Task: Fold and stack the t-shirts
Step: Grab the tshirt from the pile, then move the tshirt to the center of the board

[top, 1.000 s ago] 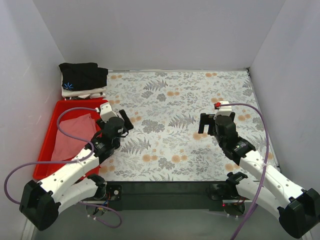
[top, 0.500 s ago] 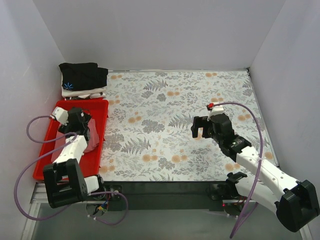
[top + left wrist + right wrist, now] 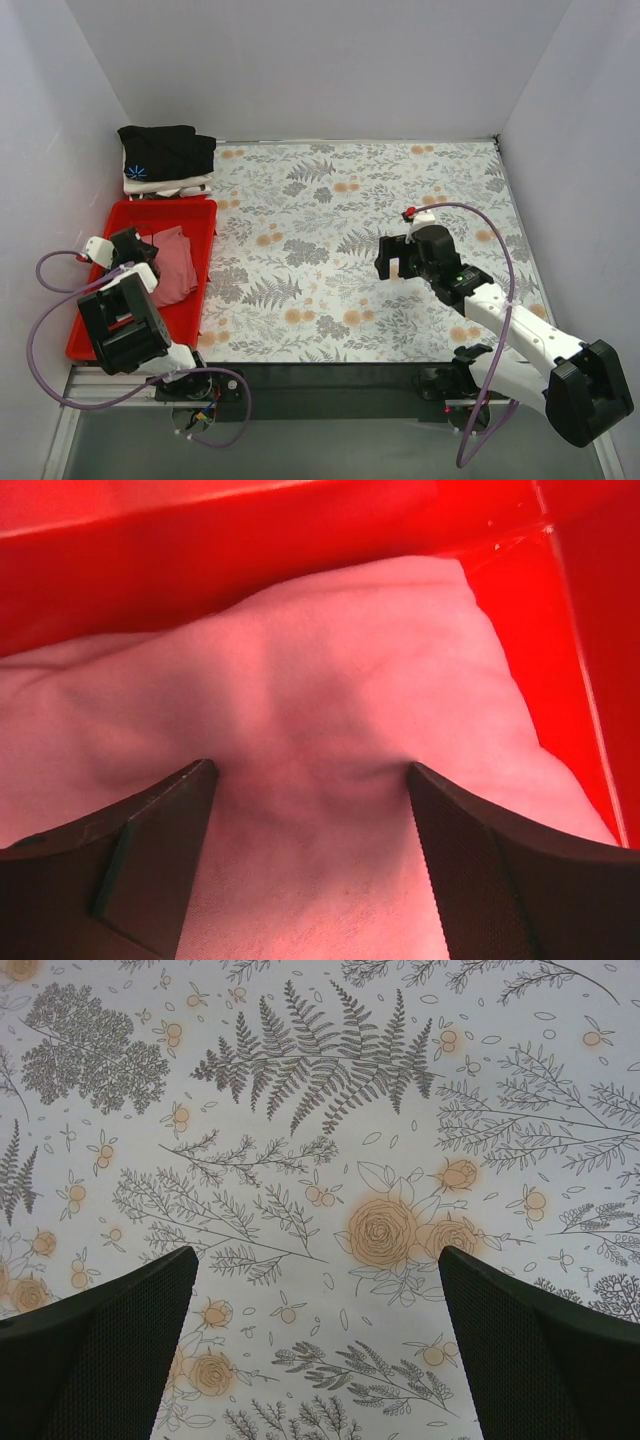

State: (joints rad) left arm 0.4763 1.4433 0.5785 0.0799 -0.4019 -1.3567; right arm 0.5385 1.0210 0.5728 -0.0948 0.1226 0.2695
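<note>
Nearest me on the left, my left gripper point(image 3: 310, 770) is tucked down in the red tray point(image 3: 165, 204), jaws apart right over the crumpled salmon-red t-shirt point(image 3: 330, 660) lying in there. Nothing's pinched, though I can't tell if it actually touches the cloth. A bit further out on the right, the right gripper point(image 3: 315, 1260) hangs spread wide above the floral table cover point(image 3: 330, 200), gripping nothing. Way back in the far left corner, beyond the tray, the black t-shirt point(image 3: 165, 152) with the blue starburst sits folded on top of the white one point(image 3: 185, 186).
</note>
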